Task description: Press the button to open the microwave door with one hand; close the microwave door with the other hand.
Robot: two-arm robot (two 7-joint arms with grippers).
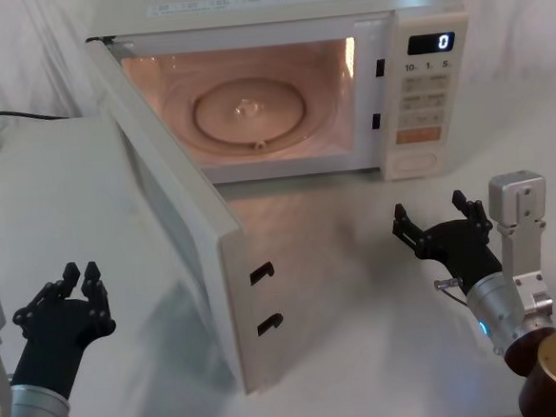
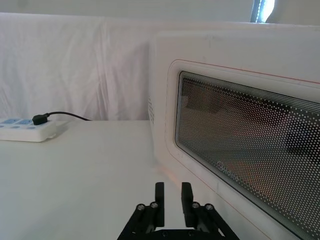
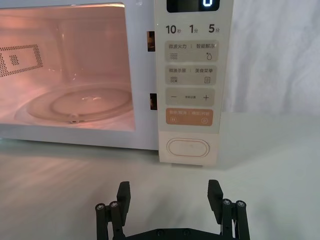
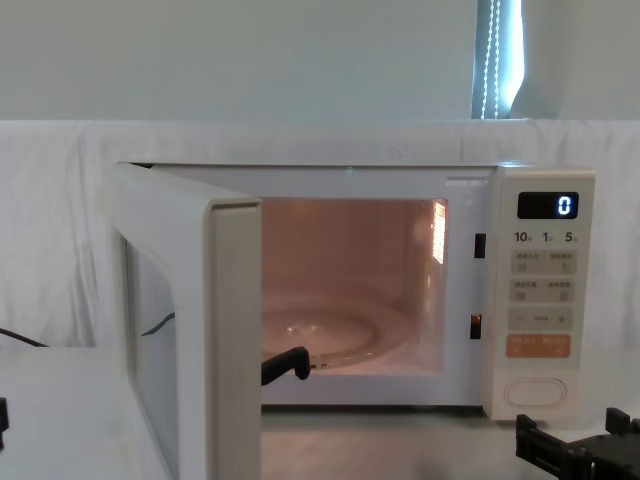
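Note:
The cream microwave (image 1: 418, 27) stands at the back of the table, its cavity lit and its display reading 0. The microwave door (image 1: 180, 244) is swung wide open toward the front left, with its latch hooks on the near edge. The pill-shaped button (image 1: 415, 161) sits at the bottom of the control panel, below the orange key. My right gripper (image 1: 441, 221) hovers open a short way in front of the button (image 3: 188, 148), touching nothing. My left gripper (image 1: 73, 285) is low at the front left, outside the door (image 2: 240, 150), fingers close together and holding nothing.
A white power strip (image 2: 25, 129) with a black cable lies at the far left of the table. A white cloth hangs behind the table. A glass turntable (image 3: 80, 105) lies inside the cavity. Bare tabletop (image 1: 360, 289) stretches between the door's edge and the right gripper.

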